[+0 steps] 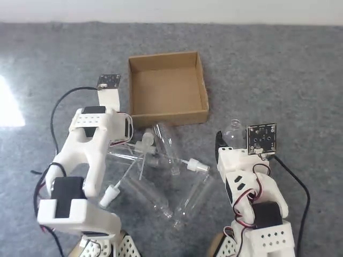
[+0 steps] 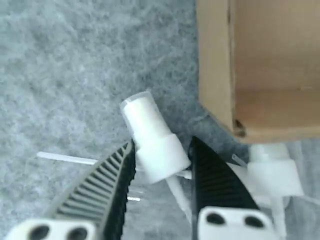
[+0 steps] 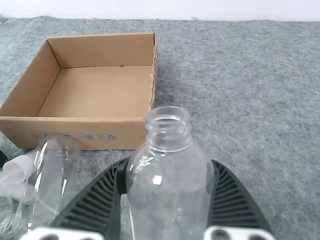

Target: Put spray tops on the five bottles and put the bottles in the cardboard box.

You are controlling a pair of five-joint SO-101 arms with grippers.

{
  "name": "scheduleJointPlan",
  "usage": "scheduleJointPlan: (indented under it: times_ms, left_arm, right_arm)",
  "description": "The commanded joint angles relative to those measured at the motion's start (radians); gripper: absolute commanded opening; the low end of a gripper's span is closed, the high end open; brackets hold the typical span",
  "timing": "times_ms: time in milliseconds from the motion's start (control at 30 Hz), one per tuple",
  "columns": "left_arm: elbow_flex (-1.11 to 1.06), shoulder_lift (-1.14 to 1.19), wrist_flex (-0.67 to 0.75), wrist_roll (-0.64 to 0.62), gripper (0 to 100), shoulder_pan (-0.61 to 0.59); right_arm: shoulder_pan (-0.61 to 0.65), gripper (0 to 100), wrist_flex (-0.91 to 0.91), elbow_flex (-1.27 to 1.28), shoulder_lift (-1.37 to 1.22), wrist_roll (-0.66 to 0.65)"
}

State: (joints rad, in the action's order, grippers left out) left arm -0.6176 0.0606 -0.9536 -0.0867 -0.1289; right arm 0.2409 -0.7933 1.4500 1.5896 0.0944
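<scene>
The right claw is closed on a part and the left is still closing on one at a grey felt-covered table [image 1: 289,80]. The left claw [image 2: 161,150] has its ribbed fingers on either side of a white spray top [image 2: 145,125], closing on it at the collar. The top's capped end points out past the fingertips and its thin dip tube trails back under the claw. It sits just beside the front corner of the cardboard box [image 1: 170,117].

The right claw [image 3: 169,167] wraps a clear bottle [image 3: 167,185] by its body. The bottle stands upright, long axis vertical, open threaded neck up and uncapped. It is held near the box's front right corner, apart from the cardboard.

Between the arms, more clear bottles [image 1: 166,140] lie on their sides in a loose heap in front of the box, their long axes crossing at different angles. Loose spray tops [image 1: 197,166] with long dip tubes lie among them. The box stands open with its bare floor showing.
</scene>
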Motion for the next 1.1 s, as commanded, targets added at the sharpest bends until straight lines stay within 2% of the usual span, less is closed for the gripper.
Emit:
scheduleJointPlan:
  times_ms: [0, 300, 567, 733, 867, 1067]
  left_arm:
    - [0.053, -0.009, -0.012, 0.012, 12, -0.005]
    - [0.058, -0.028, -0.012, 0.02, 5, -0.005]
    - [-0.015, -0.222, -0.026, 0.023, 5, -0.005]
    - [-0.062, -0.293, -0.026, 0.109, 5, -0.009]
    - [-0.064, -0.31, -0.026, 0.14, 5, -0.083]
    - [-0.067, -0.311, -0.025, 0.279, 5, -0.178]
  right_arm:
    - [0.007, 10.8, 0.025, -0.014, 0.016, -0.002]
    - [0.008, 10.8, 0.025, -0.012, 0.016, -0.002]
    - [0.007, 10.8, 0.025, -0.012, 0.016, -0.002]
    - [0.005, 10.8, 0.025, -0.012, 0.016, -0.002]
    - [0.007, 10.8, 0.025, -0.012, 0.016, -0.002]
    - [0.007, 10.8, 0.025, -0.012, 0.016, -0.002]
